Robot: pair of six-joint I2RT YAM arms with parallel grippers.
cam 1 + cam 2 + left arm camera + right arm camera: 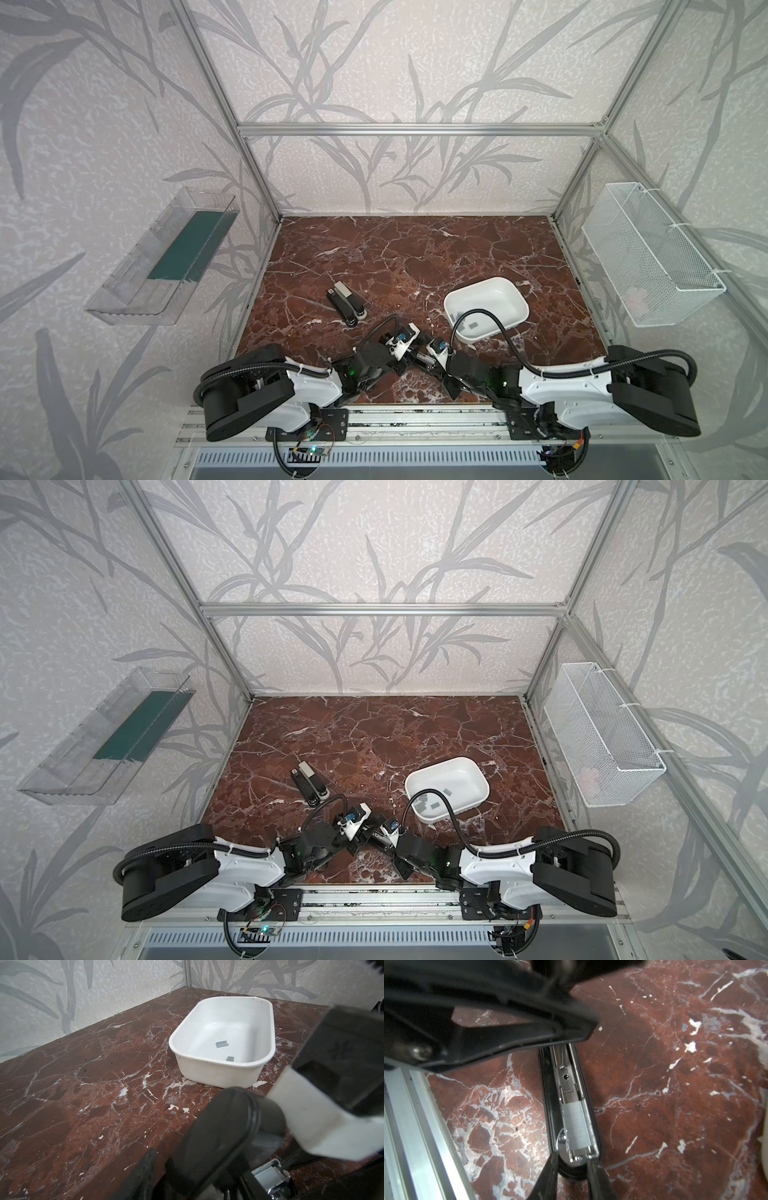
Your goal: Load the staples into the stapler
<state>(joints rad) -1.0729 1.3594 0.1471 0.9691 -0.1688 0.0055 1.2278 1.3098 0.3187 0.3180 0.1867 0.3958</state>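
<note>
The stapler [566,1084] lies open near the table's front edge, between both grippers. A grey strip of staples [577,1124] sits in its metal channel. My right gripper [571,1159] is closing on the channel's front end, one finger on each side. My left gripper [195,1180] is shut on the stapler's raised black lid [224,1136]. In both top views the two grippers [409,359] [424,359] meet at the front middle and hide the stapler. More loose staples [222,1044] [434,805] lie in the white tray [207,1074].
The white tray [478,284] stands to the right of centre, just beyond the right arm. A second black and grey stapler-like object [347,305] lies left of centre. A clear bin [166,266] and a wire basket [652,257] hang on the side walls.
</note>
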